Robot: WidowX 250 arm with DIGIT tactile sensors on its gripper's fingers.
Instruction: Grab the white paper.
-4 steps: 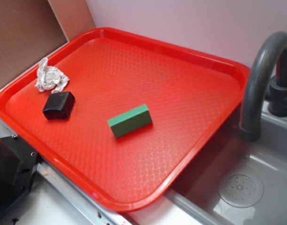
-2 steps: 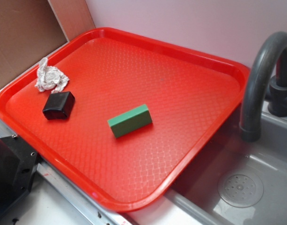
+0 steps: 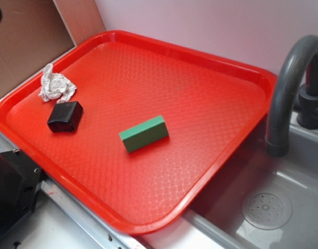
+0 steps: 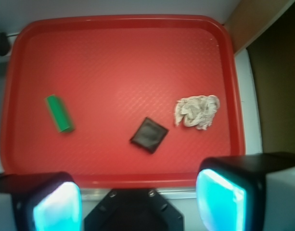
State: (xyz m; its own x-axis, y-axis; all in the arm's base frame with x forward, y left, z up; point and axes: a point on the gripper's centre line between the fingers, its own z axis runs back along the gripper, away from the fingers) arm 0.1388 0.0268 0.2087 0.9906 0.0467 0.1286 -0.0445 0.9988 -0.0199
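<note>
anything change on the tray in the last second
Nearly nothing: a small dark shape has come into the exterior view's top left corner, too little showing to identify. The white paper, black block and green block lie where they were on the red tray; nothing has been grasped.

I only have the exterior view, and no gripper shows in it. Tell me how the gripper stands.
Observer: In the wrist view the gripper is open, its fingers wide apart with nothing between them.
Operator: Tell me where the white paper sits relative to it.
Observer: The white paper lies ahead on the red tray, nearer the finger on the picture's right side.
Operator: Report what lies straight ahead of the gap.
Observer: The black block, lying apart from the paper.
</note>
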